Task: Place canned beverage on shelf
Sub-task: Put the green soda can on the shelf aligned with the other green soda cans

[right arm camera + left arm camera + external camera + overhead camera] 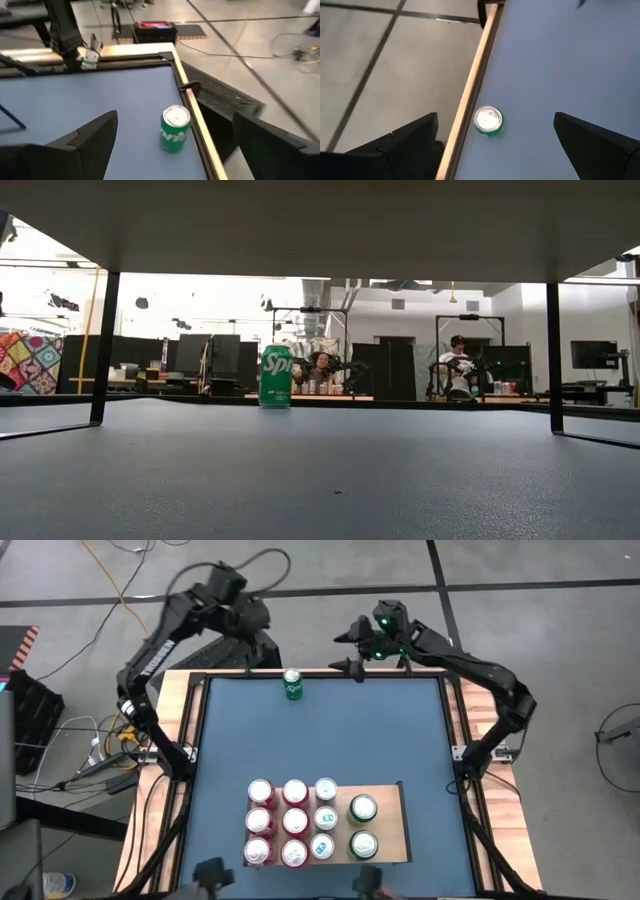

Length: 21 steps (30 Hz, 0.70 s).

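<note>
At table's far edge: green can (292,684), upright, open mat around.

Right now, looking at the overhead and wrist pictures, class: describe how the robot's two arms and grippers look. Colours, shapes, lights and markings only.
Both arms are dark, nearly black, built of slim jointed segments. The left arm carries pale lettering along one link. The right arm shows a small green light near its wrist. The left gripper and the right gripper each have two broad, flat, dark wedge-shaped fingers.

Probably robotics lab: monitors (215,355), other rigs (470,345), concrete floor (80,580).
</note>
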Motion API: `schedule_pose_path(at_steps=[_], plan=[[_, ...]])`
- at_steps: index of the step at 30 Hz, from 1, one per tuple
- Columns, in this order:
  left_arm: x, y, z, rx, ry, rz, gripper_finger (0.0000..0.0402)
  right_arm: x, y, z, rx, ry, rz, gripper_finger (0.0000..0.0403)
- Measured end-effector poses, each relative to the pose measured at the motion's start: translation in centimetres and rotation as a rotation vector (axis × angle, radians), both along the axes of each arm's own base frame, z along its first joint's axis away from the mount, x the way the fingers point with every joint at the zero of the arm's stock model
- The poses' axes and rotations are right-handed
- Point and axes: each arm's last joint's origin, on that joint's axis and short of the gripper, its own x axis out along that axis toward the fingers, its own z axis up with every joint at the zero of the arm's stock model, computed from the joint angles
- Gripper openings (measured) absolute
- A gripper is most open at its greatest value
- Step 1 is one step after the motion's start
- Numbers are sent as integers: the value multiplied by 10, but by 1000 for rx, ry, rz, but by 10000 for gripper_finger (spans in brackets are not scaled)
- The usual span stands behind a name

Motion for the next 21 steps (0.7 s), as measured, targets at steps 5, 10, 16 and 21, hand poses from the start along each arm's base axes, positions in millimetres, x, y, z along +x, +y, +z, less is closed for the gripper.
schedule_pose_path(at_steps=[5,10,16,21], plan=[[-22,-17,26,28,-37,56,384,32,-22,-38,67,-31,65,376],[-40,-24,26,-44,4,135,384,68,-24,-73,-5,-35,76,367],[-51,-35,30,-79,11,151,384,92,-22,-108,18,15,-2,359],[-53,-37,31,-92,-2,166,384,109,-18,-133,-5,49,-105,358]])
